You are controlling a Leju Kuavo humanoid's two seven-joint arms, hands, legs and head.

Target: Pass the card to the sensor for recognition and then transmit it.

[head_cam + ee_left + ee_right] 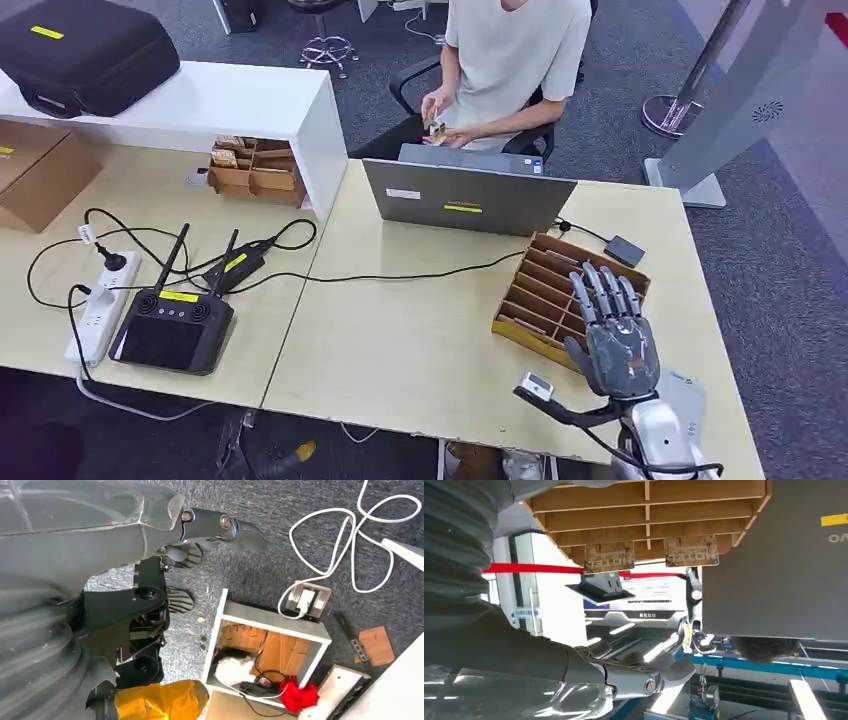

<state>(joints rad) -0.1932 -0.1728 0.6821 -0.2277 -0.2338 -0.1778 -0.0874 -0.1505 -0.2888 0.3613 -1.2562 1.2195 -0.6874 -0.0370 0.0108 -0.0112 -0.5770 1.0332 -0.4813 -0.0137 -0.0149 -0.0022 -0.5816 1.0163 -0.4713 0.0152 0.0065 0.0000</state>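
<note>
Table: pale wooden desk (420,340), carrying everything below.
Laptop: grey laptop (467,198), lid up, its back towards the robot; a seated person (515,60) behind it holds small cards (435,125).
Rack: brown slotted wooden card rack (540,290), near the laptop; cards (690,551) stand in its end slots.
Right hand: right hand (612,335) raised over the rack, fingers wide apart, holding nothing.
Left hand: left hand (125,535) hangs over grey carpet; whether its fingers are spread or curled, I cannot tell.

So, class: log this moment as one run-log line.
right hand: open, fingers spread above wooden card rack | left hand: holds nothing, over floor | card: none held | person: seated behind laptop
</note>
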